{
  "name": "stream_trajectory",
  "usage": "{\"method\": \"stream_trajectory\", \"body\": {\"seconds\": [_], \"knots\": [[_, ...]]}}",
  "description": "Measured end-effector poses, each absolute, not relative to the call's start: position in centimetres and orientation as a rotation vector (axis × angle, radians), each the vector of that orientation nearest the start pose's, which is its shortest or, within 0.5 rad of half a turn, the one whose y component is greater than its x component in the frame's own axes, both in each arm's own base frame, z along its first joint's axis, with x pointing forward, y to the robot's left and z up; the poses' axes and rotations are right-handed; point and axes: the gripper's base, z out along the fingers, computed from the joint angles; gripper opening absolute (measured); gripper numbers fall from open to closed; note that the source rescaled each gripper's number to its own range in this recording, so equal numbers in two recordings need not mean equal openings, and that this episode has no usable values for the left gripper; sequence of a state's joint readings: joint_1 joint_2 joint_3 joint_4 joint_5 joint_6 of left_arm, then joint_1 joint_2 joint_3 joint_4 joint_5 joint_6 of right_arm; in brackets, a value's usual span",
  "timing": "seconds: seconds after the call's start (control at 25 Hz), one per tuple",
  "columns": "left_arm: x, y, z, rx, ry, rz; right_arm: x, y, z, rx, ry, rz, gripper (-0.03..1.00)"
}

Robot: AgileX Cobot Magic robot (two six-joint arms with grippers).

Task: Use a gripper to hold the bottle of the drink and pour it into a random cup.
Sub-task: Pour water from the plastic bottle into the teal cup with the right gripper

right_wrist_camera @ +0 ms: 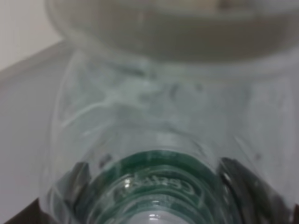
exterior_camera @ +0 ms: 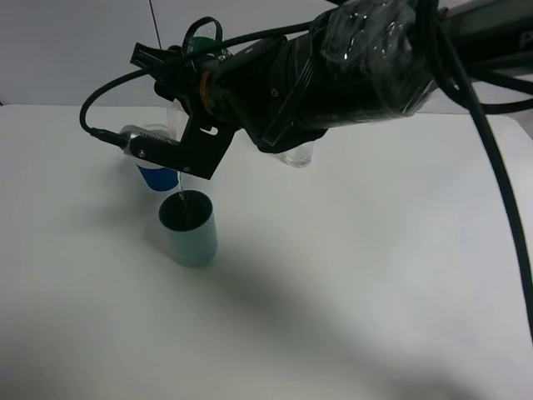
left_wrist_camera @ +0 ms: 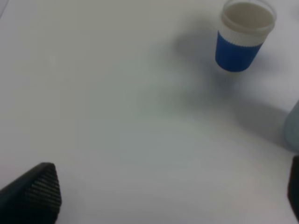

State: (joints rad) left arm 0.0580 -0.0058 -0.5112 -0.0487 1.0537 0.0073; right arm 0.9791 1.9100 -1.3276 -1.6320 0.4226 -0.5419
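Observation:
My right gripper [exterior_camera: 193, 137] reaches across to the left of the exterior view and is shut on the bottle of the drink [exterior_camera: 176, 121], which is tipped neck down and mostly hidden behind the claw. A thin stream of clear liquid [exterior_camera: 181, 200] falls from it into the teal-green cup [exterior_camera: 189, 227] standing upright below. In the right wrist view the bottle [right_wrist_camera: 159, 140] fills the frame, with its green label [right_wrist_camera: 159, 186] between dark fingers [right_wrist_camera: 243, 182]. My left gripper [left_wrist_camera: 166, 196] is open and empty over bare table, and the cup's edge [left_wrist_camera: 293, 128] shows beside it.
A blue-sleeved white paper cup [exterior_camera: 158, 177] stands just behind the teal cup; it also shows in the left wrist view [left_wrist_camera: 243, 37]. A clear glass [exterior_camera: 296, 154] stands behind the right arm. The white table [exterior_camera: 350, 275] spreads to the front and right.

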Motion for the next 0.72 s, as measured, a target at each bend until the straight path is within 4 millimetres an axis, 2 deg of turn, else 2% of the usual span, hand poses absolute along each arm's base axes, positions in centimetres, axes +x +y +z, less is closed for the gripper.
{"method": "stream_trajectory", "body": {"seconds": [0.24, 0.72], "knots": [[-0.67, -0.42, 28.1, -0.049, 2.019, -0.017, 26.72, 35.04, 24.68, -2.154, 0.218, -1.152, 0.0], [-0.67, -0.42, 28.1, -0.049, 2.019, -0.017, 26.71, 35.06, 24.69, -2.153, 0.222, -1.147, 0.0]]}}
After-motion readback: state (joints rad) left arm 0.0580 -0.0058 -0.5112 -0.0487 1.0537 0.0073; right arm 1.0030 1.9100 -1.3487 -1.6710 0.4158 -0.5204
